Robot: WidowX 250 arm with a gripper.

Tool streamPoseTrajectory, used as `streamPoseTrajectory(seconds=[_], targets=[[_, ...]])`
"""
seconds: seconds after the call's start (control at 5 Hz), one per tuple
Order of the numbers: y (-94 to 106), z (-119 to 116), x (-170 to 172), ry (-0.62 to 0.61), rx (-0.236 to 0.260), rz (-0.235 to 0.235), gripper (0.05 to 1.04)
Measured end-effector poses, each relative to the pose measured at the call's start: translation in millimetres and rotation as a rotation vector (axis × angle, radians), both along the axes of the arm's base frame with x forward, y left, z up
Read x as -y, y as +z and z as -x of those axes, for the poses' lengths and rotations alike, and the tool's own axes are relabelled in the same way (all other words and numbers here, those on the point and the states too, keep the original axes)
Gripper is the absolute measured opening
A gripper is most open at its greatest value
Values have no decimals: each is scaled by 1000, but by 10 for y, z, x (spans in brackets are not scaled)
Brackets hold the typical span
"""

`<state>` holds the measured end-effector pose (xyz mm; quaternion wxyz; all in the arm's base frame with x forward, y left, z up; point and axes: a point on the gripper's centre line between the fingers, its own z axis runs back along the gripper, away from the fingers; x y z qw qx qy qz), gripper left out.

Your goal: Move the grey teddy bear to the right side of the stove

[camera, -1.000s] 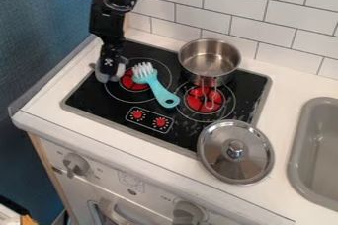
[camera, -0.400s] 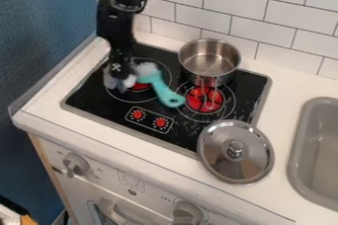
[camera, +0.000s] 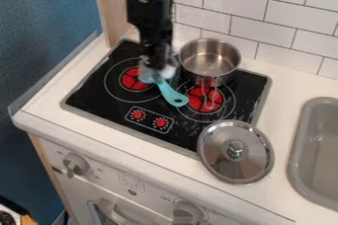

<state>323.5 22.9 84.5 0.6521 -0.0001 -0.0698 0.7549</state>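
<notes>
Clearance from brush (camera: 173,95) and pot (camera: 211,60) should be kept as the teddy bear (camera: 169,71) is moved; the claw (camera: 157,69) is closed on it.

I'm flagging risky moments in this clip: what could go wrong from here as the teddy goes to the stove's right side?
The teddy, at the end effector, meets the turquoise brush's head, so moving right could drag the brush along. The metal pot is close on that side and might get bumped, especially its handle over the right burner.
</notes>
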Motion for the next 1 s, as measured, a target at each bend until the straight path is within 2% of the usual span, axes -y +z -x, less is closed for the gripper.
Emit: streamPoseTrajectory(seconds=[0.2,0.4,0.6,0.8,1.0], targets=[[60,23,469,-162,20,20,315],[86,-7,862,-301,32,60,315],[-18,-84,1172,-386,9,73,315],[-167,-152,1376,-422,-20,75,315],[-302,-203,1477,-440,-40,48,315]])
